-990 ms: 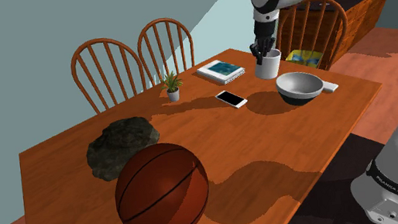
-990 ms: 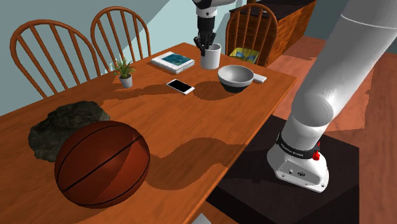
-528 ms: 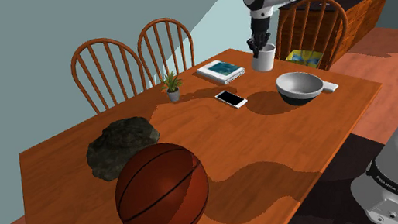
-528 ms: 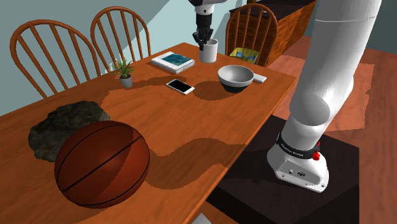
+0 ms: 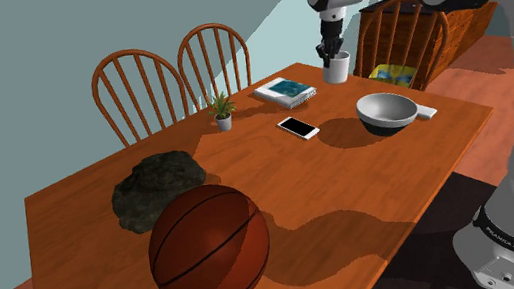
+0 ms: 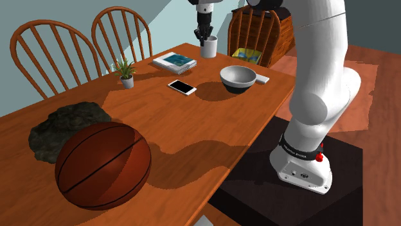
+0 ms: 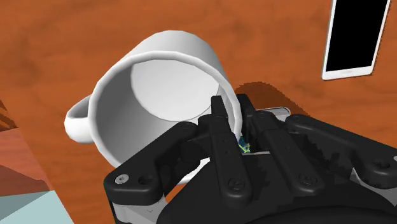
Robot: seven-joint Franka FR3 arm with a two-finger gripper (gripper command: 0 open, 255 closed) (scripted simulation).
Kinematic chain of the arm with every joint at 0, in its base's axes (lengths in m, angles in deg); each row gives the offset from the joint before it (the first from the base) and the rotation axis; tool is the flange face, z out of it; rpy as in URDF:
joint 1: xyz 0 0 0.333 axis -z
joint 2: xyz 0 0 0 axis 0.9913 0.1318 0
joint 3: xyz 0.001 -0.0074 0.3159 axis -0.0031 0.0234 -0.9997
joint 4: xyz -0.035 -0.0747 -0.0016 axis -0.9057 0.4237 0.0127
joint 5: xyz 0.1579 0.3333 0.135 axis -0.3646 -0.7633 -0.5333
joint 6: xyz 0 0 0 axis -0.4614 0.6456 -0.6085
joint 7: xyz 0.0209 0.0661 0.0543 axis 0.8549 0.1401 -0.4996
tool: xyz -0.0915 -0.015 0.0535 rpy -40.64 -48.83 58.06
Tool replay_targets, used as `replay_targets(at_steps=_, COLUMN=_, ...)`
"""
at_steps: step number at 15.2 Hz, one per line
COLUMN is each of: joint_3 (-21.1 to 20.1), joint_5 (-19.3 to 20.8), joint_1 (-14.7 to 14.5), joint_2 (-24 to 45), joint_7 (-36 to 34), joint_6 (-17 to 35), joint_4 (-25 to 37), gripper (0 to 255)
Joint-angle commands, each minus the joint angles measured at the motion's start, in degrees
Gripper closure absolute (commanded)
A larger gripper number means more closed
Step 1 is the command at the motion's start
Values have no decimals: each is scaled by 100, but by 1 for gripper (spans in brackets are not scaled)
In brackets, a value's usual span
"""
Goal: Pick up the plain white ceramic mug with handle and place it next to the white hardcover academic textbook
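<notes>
We see the white mug point(image 5: 337, 67) over the table's far corner. In the shoulder view it is at 2 o'clock from the book point(image 5: 286, 92) and apart from it. The second exterior view sets the mug point(image 6: 209, 47) the same way against the book point(image 6: 175, 61). We cannot tell whether its base touches the wood.

The gripper point(image 5: 329, 56) comes down from 12 o'clock onto the rim. In the wrist view the gripper point(image 7: 232, 118) is narrow, with one finger inside the mug point(image 7: 159, 89) and one outside, clamping the wall between them. The handle sits on the far side of the rim from the fingers.

The edge of the table point(image 5: 352, 192) runs close behind the mug, and a wooden chair point(image 5: 403, 35) stands just beyond at 2 o'clock. At 7 o'clock from the mug lies a phone point(image 5: 298, 127), black screen up. At 5 o'clock sits a bowl point(image 5: 387, 112), with a small white block point(image 5: 425, 113) just beside it at 3 o'clock. We find bare wood between book, phone and bowl.

A potted plant point(image 5: 223, 110) stands at 9 o'clock from the book. Well away, toward the near end, lie a dark rock point(image 5: 156, 186) and, at its 5 o'clock, a basketball point(image 5: 209, 246). The widest open stretch runs between bowl and basketball.
</notes>
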Motion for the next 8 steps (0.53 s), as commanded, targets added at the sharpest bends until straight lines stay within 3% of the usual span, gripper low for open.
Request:
replay_targets(at_steps=1, joint_3=-19, joint_5=-101, joint_1=195, joint_2=584, joint_7=100, joint_6=-330, joint_4=911, gripper=255)
replay_targets(at_steps=3, joint_3=-55, joint_5=-185, joint_1=418, joint_2=1242, joint_7=158, joint_6=-727, joint_4=1966, gripper=255)
replay_targets(at_steps=5, joint_3=-116, joint_5=-265, joint_1=710, joint_2=2169, joint_7=158, joint_6=-1362, joint_4=3541, gripper=255)
replay_targets(at_steps=6, joint_3=-134, joint_5=-273, joint_1=768, joint_2=2361, joint_7=147, joint_6=-1504, joint_4=3880, gripper=255)
replay_targets(at_steps=8, joint_3=-132, joint_5=-271, joint_1=736, joint_2=2293, joint_7=167, joint_6=-1296, joint_4=3601, gripper=255)
